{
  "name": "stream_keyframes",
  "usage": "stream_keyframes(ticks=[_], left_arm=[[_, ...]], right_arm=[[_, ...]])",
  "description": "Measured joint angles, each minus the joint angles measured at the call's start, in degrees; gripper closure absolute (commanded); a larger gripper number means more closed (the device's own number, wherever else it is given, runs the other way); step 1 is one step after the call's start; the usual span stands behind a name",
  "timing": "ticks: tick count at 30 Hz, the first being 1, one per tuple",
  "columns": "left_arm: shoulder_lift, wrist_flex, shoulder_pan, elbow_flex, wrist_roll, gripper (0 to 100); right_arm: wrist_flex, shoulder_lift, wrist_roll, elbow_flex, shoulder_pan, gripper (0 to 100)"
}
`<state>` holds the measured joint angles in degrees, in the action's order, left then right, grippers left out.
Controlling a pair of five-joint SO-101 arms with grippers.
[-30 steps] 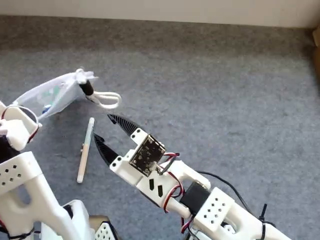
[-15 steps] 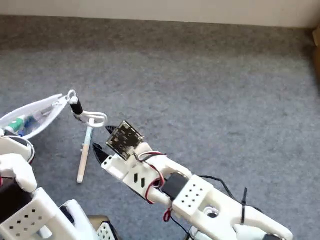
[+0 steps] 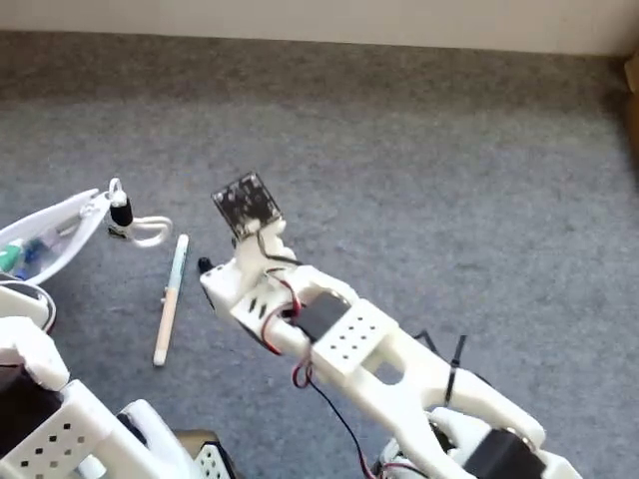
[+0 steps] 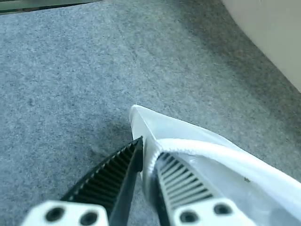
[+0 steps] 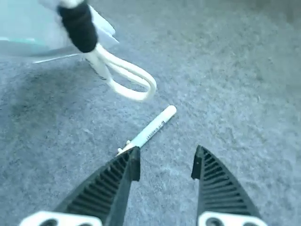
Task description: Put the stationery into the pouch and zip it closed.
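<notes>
While your right gripper (image 5: 167, 162) hangs low over the grey carpet (image 3: 449, 150) with its jaws apart, the white pen (image 5: 148, 132) lies just beyond its fingertips, its near half hidden behind one of them and not between them. If you close from here, I judge the jaws would meet on carpet or only brush the pen, and the thin barrel could roll or pivot away. Line up across the barrel before you descend.

The white cord loop (image 5: 127, 77) on the black zip pull (image 5: 77, 21) hangs near the pen's far end, so a lift towards the pouch could snag it. Your left gripper (image 4: 149, 155) is clamped on one edge of the clear pouch (image 4: 211, 160) and holds it up at the left of the scene. So narrow a pinch may slip if the pen pushes against the mouth.

In the high view the pen (image 3: 170, 299) rests on the carpet right of the pouch (image 3: 60, 225), outside it. Through the pouch wall you can see a few green and blue items (image 3: 20, 254), too small to name.
</notes>
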<state>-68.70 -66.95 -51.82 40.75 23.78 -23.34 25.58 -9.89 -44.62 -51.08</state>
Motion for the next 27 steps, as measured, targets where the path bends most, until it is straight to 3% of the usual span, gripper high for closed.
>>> stream_keyframes(ticks=[6,27], left_arm=[[0.00,0.00,0.00,0.00,0.00,99],[0.00,0.00,0.00,0.00,0.00,99]], right_arm=[[-10.02,-11.60,-6.07,11.78,1.05,82.1],[-10.55,-37.80,-9.32,33.76,1.14,82.1]])
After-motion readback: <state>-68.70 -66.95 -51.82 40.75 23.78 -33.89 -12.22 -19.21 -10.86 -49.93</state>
